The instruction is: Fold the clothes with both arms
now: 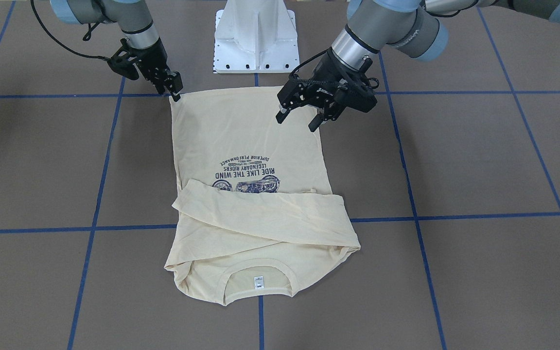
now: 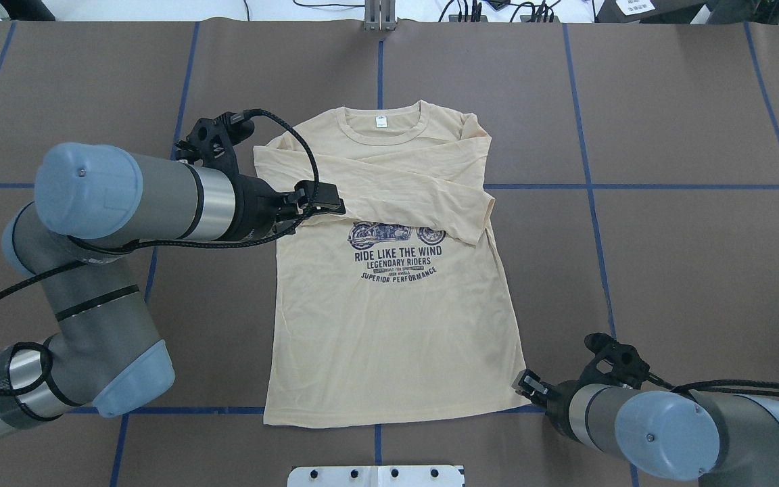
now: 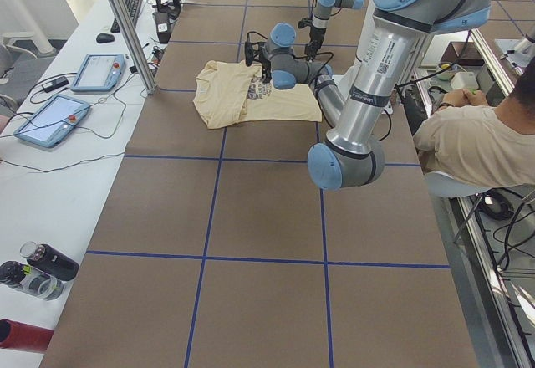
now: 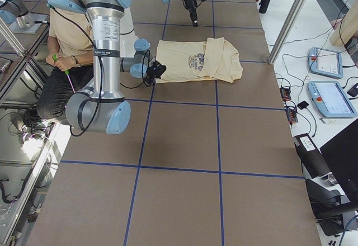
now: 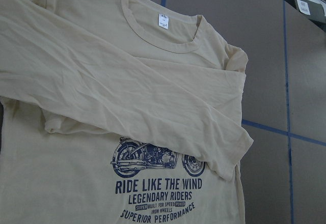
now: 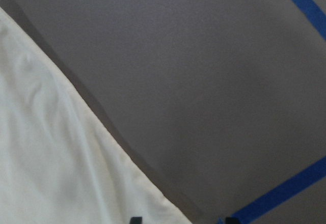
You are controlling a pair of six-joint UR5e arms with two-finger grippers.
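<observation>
The cream-yellow long-sleeved T-shirt (image 1: 246, 141) lies flat and print up on the brown table, with its neck away from the robot and both sleeves folded across the chest (image 2: 389, 325) (image 5: 127, 71). My left gripper (image 1: 297, 122) is open and empty. It hovers above the shirt's left side, near the folded sleeves (image 2: 315, 203). My right gripper (image 1: 175, 92) is low at the hem's right corner (image 2: 523, 382). In the right wrist view its two fingertips (image 6: 135, 219) stand apart, with the shirt's edge (image 6: 51, 158) running between them.
The white pedestal base (image 1: 255, 39) stands just behind the hem. Blue tape lines (image 2: 592, 186) cross the table. An operator (image 3: 468, 142) sits at the robot's side. A side table along the far edge holds tablets (image 3: 50, 117) and bottles (image 3: 33, 272).
</observation>
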